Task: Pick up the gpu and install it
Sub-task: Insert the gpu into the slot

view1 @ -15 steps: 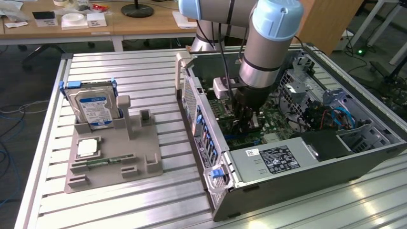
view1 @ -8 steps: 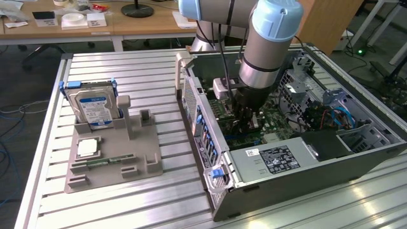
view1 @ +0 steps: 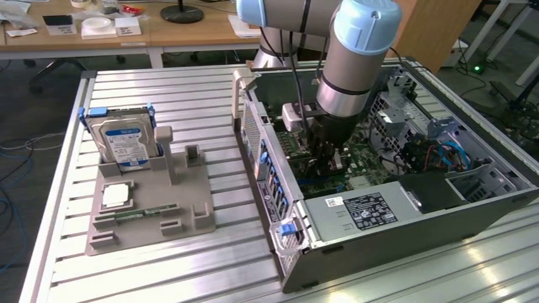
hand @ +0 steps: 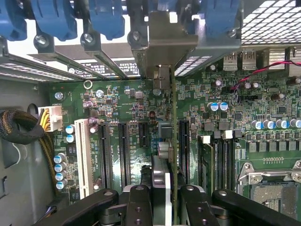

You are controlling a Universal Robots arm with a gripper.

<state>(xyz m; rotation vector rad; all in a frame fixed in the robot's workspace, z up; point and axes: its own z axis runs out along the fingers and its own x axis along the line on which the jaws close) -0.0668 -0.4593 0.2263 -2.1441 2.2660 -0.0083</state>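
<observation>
The gpu (hand: 172, 117) shows edge-on in the wrist view as a thin green board, with its silver end bracket (hand: 162, 42) up against the case's rear slot openings. My gripper (hand: 167, 200) is shut on the card, a black finger (hand: 137, 202) pressing on each side. The card stands upright just over the motherboard (hand: 122, 101), beside the black expansion slots (hand: 124, 155). Whether it sits in a slot I cannot tell. In the exterior view my gripper (view1: 327, 158) reaches down inside the open computer case (view1: 396, 246).
A grey holder (view1: 189, 214) on the exterior view's left carries a silver hard drive (view1: 126, 142) and a narrow memory stick (view1: 143, 213). Inside the case are a power supply (view1: 370, 211), blue cables (view1: 438, 154), a sleeved cable bundle (hand: 19, 127) and the processor socket (hand: 273, 188).
</observation>
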